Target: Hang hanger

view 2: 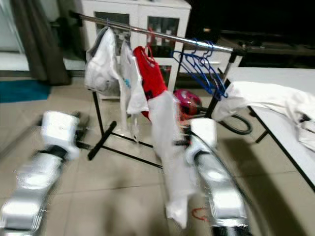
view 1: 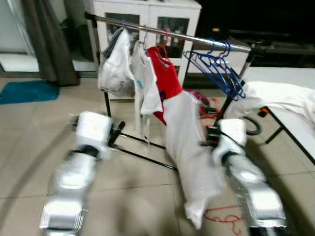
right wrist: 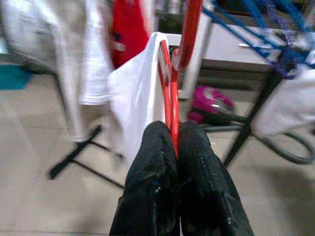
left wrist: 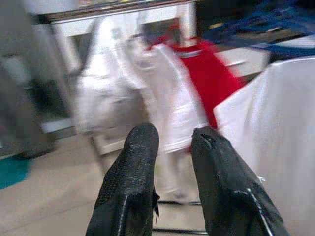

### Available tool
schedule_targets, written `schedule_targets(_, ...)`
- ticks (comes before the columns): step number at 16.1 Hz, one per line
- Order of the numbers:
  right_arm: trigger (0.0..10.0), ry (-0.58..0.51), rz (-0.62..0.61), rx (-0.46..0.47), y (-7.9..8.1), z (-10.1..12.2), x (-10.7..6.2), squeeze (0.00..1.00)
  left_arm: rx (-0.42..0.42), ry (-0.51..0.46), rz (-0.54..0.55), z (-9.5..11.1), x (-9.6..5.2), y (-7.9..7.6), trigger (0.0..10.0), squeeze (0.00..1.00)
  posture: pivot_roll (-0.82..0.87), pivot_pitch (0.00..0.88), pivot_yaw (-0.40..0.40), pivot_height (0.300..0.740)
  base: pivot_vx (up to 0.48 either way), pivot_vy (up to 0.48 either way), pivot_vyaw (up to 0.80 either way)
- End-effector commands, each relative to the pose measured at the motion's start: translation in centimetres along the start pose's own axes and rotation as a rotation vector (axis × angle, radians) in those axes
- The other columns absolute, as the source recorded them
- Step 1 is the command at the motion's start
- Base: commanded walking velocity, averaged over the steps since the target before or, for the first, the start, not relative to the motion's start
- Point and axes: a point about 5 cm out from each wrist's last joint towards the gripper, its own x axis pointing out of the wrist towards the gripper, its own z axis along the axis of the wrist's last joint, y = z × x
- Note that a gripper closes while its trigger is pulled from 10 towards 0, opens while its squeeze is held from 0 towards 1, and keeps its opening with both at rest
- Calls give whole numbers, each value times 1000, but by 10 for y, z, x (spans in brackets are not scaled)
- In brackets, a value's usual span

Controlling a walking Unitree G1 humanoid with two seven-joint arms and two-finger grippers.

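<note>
Right gripper [right wrist: 172, 142] clamped on red hanger [right wrist: 173, 93] with white garment [view 1: 189, 157]; left gripper [left wrist: 170, 142] slightly parted, empty.

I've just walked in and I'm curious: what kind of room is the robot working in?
Probably a laundry corner of a home living room: a clothes rack hung with shirts and blue hangers, a white glass-door cabinet behind, tiled floor, and a vacuum cleaner nearby.

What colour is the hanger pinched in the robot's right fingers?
Red; the hanger shows best in the right wrist view.
</note>
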Motion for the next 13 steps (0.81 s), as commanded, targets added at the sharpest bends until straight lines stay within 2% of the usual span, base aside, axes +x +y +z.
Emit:
schedule_targets(1, 10000, -64, 9, -12, 4, 14, -1, 0, 16, -1, 22, 1, -2, 9, 10000, 0, 79, 9, -61, 740, 382, 0, 0)
schedule_targets(4, 10000, -57, -11, -17, -1, 13, -1, 0, 6, 14, 3, -3, -5, 7, 10000, 0, 78, 8, -58, 740, 379, 0, 0)
schedule_targets(8, 10000, -59, -23, -8, -5, 12, -5, 0, -1, 6, -26, -2, -6, 4, 10000, 0, 77, 8, -58, 740, 381, 0, -716)
schedule_targets(13, 10000, -21, -8, -35, -12, 3, -17, 0, -6, 11, -64, -4, -6, 1, 10000, 0, 67, 5, -48, 740, 374, 0, 0)
